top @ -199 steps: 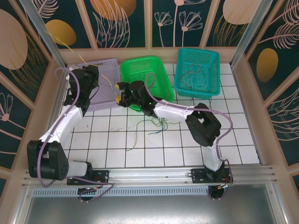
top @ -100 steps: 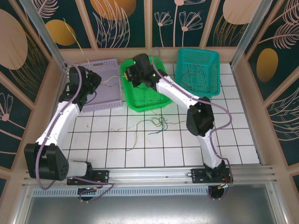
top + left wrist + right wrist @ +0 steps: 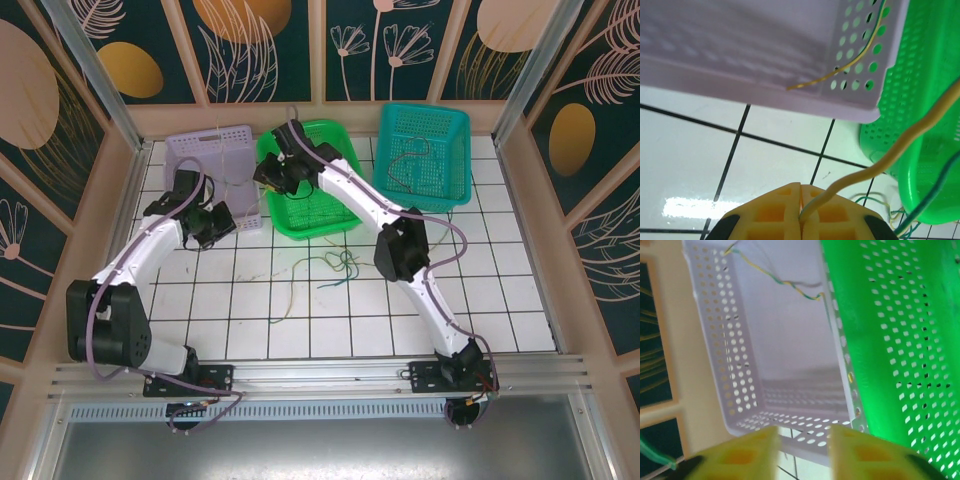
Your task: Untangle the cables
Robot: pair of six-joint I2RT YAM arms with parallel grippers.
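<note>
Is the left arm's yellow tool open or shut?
Shut. The left tool has its yellow fingers meeting with no gap, pinching a thin yellow cable.

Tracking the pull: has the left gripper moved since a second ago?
Yes. The left gripper pulled back nearward, from over the lavender basket to before it.

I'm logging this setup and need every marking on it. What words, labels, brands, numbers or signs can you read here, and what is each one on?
None: no readable text shows in these pictures.
The purple basket, green basket, teal basket and tiled table show no writing.
The walls carry only leaf and flower patterns.
</note>
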